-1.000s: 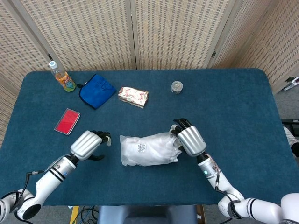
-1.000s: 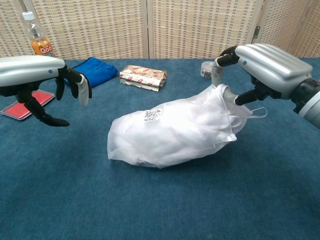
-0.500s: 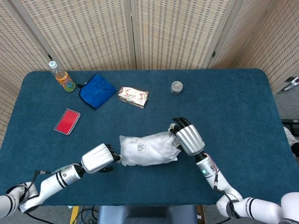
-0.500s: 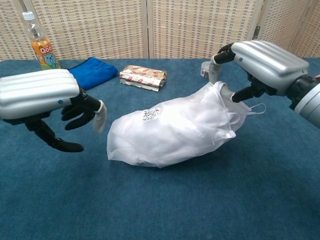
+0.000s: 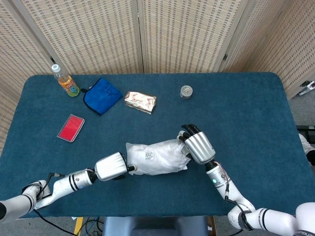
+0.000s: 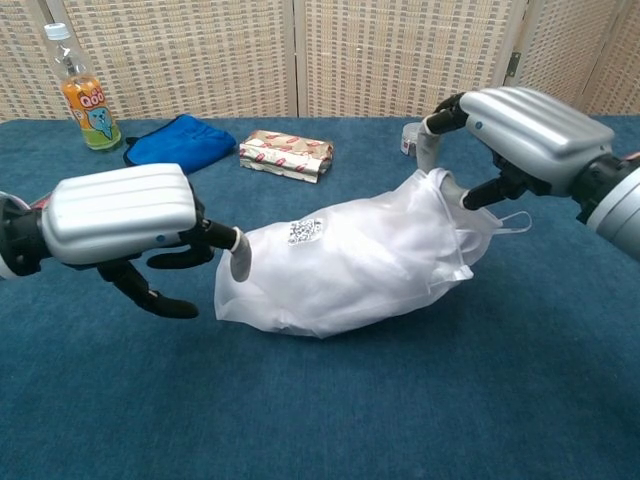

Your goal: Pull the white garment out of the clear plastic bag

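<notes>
The clear plastic bag (image 5: 156,157) (image 6: 350,265) lies on its side mid-table, stuffed with the white garment (image 6: 400,240), a small label on its top. My right hand (image 5: 197,146) (image 6: 520,130) holds the bag's gathered mouth at the right end, pinching the plastic between thumb and fingers. My left hand (image 5: 112,166) (image 6: 125,220) is at the bag's closed left end, low over the table with its fingers apart. One of its fingertips (image 6: 238,262) touches the plastic. It grips nothing.
On the blue table (image 5: 246,113), along the back, stand an orange drink bottle (image 5: 65,81) (image 6: 82,92), a blue cloth (image 5: 102,95) (image 6: 180,140), a patterned packet (image 5: 140,102) (image 6: 286,154) and a small round tin (image 5: 186,91). A red card (image 5: 71,128) lies at the left.
My left hand has swept rightward and down to the bag's closed end, reaching the plastic. The right hand has kept its hold at the bag's mouth, barely moving.
</notes>
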{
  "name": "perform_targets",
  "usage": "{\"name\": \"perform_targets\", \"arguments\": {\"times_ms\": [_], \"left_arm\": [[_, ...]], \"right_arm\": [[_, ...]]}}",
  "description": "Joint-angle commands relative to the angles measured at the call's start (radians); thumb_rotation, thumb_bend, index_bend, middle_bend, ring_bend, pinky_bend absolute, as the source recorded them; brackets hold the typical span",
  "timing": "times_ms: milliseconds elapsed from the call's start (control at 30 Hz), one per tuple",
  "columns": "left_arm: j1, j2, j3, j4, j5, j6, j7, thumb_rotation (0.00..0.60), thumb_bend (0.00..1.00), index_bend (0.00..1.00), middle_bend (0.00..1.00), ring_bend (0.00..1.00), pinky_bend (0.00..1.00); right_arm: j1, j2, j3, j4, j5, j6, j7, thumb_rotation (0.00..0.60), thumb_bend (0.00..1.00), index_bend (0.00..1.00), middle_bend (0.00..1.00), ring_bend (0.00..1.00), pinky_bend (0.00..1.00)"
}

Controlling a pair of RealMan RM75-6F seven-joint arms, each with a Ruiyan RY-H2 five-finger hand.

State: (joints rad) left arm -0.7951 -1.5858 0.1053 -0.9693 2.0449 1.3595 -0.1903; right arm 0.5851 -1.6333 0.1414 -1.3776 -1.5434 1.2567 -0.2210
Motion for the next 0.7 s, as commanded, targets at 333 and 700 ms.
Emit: {"name": "perform_targets", "arguments": {"times_ms": [333,700], "left_arm": [[-0.028,-0.077,0.041,0.145,-0.006,0.023,-0.026,0.600,0.23,0.42,0.88,0.88,0.81],[-0.035,-0.128,0.057,0.191,-0.030,0.044,-0.073,0.600,0.23,0.46,0.90,0.90,0.81]], "right_arm": [[0.003,-0.004,-0.001,0.009,0.007,-0.009,0.003,0.600,0.57,0.85,0.45,0.21,0.25],[0.007,-0.015,0.000,0.025,0.017,-0.018,0.002,0.600,0.57,0.85,0.45,0.21,0.25]]}}
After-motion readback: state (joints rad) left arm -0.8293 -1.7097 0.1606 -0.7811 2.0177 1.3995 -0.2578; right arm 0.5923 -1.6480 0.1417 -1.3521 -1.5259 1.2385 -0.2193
